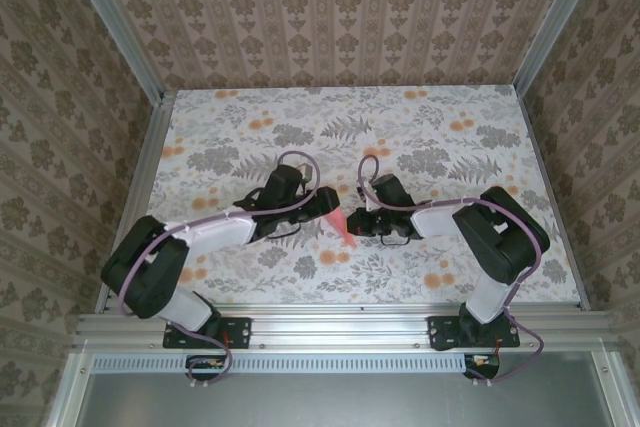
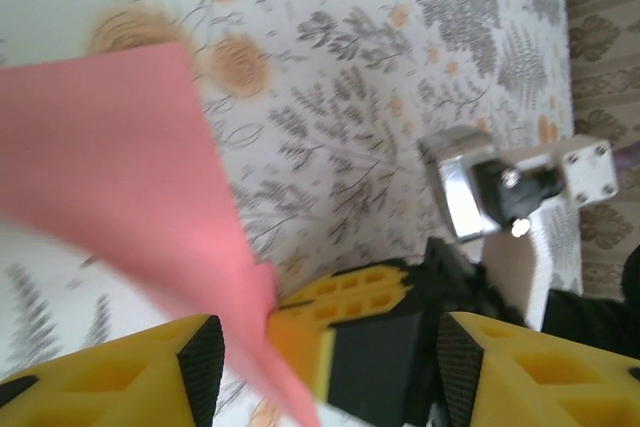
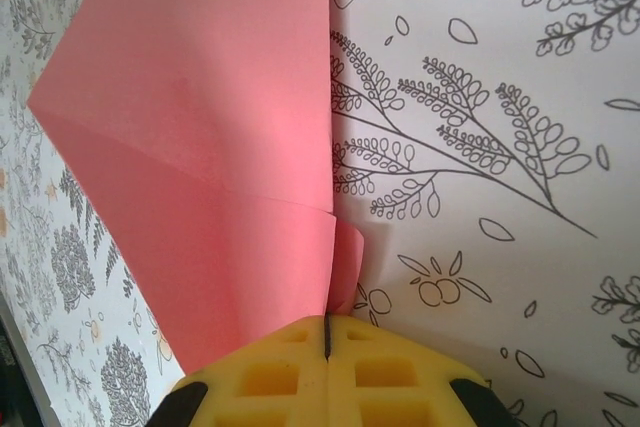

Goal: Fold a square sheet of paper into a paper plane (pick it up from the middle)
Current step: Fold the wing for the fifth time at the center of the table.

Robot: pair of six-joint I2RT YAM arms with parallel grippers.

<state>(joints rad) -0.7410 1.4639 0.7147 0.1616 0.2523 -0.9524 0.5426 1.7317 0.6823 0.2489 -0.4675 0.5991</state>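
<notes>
Right gripper [image 3: 327,352] was clamped shut on the edge of the folded pink paper [image 3: 200,127], near the middle of the table [image 1: 450,147]. Left gripper [image 2: 330,362] was apart, its fingers [image 2: 195,362] straddling the paper's corner and the right gripper's tip.

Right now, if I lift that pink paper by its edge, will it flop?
Probably floppy: the paper is thin and curls beside the right gripper pinching its edge. Its creases may stiffen it slightly. It looks light; a nudge from the open left gripper would likely bend it.
</notes>
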